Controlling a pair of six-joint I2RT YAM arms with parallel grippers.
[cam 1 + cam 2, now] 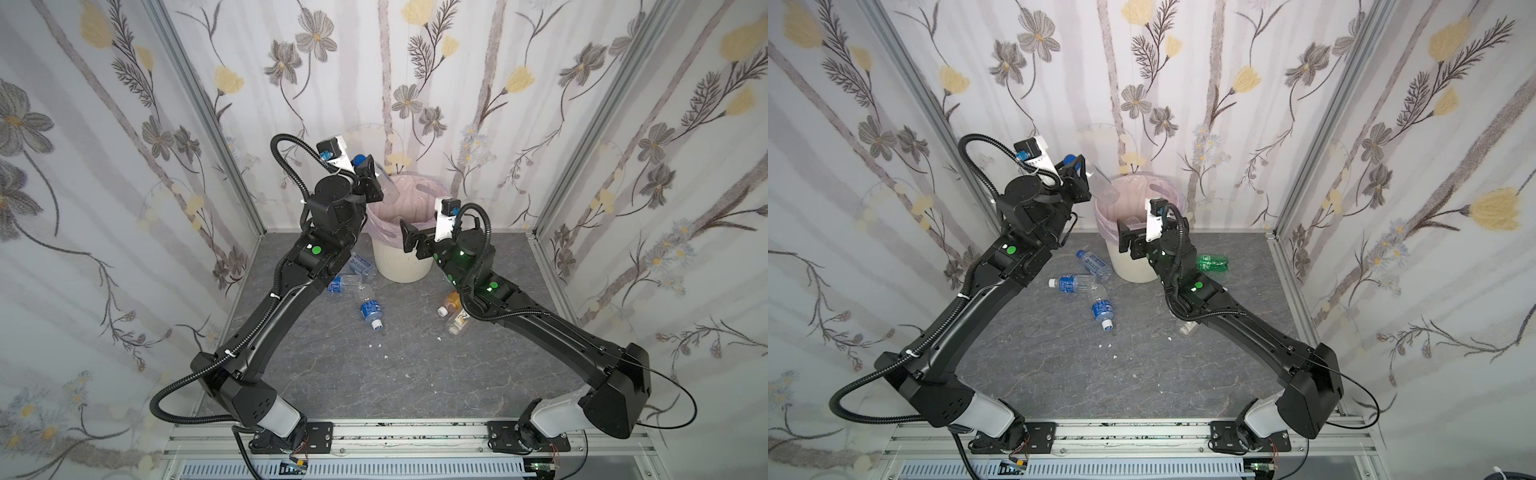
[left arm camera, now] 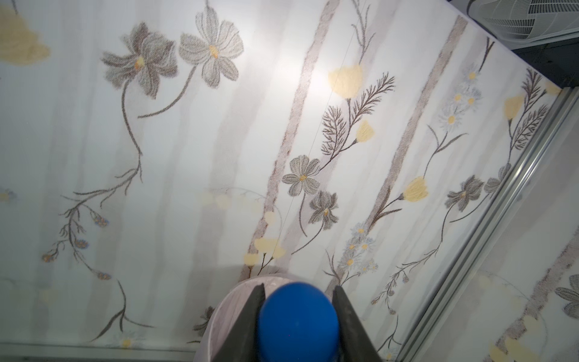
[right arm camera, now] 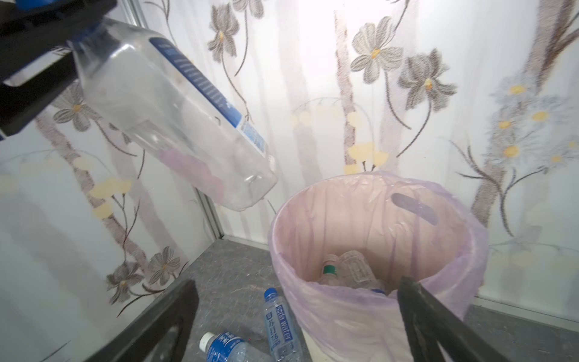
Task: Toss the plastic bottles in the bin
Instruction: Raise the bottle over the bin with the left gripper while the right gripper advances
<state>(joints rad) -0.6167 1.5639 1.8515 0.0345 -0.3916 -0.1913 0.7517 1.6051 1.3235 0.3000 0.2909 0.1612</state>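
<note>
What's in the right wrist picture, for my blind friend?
The left gripper holds a clear blue-labelled bottle by its neck, tilted toward the pink-lined bin. More bottles lie inside it and on the floor.

One bin [image 1: 401,266], seven bottles [image 1: 1102,307] seen outside.
Three clear at bin's 7 o'clock; single green bottle [image 1: 1212,262], orange bottle [image 1: 451,302], white-label bottle [image 1: 457,323], held bottle [image 3: 175,116].

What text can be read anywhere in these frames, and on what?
"Soda water": label of the blue-capped bottle lying beside the bin.
Held bottle: blue label's fine print too small to read.
White-capped bottle: blue label's characters too blurred.
Floor bottle in a top view: blue label unreadable.
</note>
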